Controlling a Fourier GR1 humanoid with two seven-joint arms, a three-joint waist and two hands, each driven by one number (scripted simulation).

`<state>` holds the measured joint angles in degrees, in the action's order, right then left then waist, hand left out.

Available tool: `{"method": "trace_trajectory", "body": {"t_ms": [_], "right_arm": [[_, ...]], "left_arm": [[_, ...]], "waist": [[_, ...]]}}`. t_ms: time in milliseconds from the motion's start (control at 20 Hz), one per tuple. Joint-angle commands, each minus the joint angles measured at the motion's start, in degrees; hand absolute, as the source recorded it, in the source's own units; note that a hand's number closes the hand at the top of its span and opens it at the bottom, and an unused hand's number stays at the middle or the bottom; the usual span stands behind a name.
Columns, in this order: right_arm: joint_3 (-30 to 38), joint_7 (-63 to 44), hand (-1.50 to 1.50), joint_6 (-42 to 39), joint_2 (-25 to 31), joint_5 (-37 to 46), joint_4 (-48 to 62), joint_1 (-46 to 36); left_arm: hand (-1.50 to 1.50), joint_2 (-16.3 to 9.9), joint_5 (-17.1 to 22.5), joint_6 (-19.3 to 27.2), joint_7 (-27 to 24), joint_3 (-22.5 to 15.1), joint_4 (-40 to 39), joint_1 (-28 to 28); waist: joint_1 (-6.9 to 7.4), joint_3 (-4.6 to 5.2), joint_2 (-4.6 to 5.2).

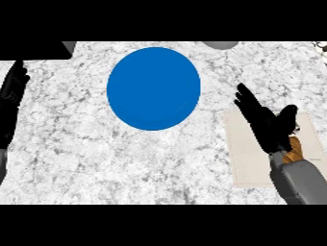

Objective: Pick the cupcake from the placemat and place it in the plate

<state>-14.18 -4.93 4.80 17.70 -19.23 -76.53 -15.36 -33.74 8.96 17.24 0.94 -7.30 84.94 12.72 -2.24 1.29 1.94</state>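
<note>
The cupcake lies on the placemat, and only a small brown and orange patch of it shows, just below the right hand and beside the wrist of the grey right forearm, which covers the rest. The right hand hangs over the placemat with its fingers straight and spread, pointing up and to the left beyond the placemat's upper left corner, and its thumb held apart on the right; the hand is opened wide and grips nothing, and whether the palm touches the cupcake cannot be told. The placemat is a pale beige rectangle on the marbled counter. The plate, blue and bare, sits to the upper left of the placemat, apart from it. Well to the left of the placemat, past the plate, the left hand rests at the edge with relaxed, straight fingers pointing up, holding nothing. Above it lies a black object, and a grey rounded shape shows at the counter's far edge, above the placemat.
</note>
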Motion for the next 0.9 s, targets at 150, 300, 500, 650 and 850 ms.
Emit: {"method": "trace_trajectory", "body": {"t_ms": [150,300,500,650,850], "right_arm": [[9.42,3.89,1.50,12.46,1.97,7.09,9.77,-13.61],[2.21,-2.07,1.50,14.20,15.70,21.46,17.80,-6.71],[5.46,-9.75,1.50,35.23,8.86,27.42,25.77,-12.13],[8.97,-1.07,-1.50,49.51,-1.31,27.01,25.27,-12.64],[12.22,8.65,-1.50,56.76,-5.35,26.88,26.68,-14.21]], "left_arm": [[0.00,2.39,2.76,-4.57,0.89,-1.59,3.53,4.37],[0.00,3.53,3.02,-4.62,-0.51,-2.21,3.41,4.59],[0.00,5.57,5.62,-6.91,0.70,-3.56,4.71,5.53],[0.00,6.78,6.08,-7.33,-0.78,-3.56,3.74,4.67],[0.00,4.12,7.46,-8.20,4.46,-1.12,6.63,5.83]], "waist": [[3.83,-1.34,-1.46],[2.46,1.26,1.01],[5.38,-1.09,-0.63],[4.22,-1.40,-1.04],[3.67,-1.43,-1.64]]}}
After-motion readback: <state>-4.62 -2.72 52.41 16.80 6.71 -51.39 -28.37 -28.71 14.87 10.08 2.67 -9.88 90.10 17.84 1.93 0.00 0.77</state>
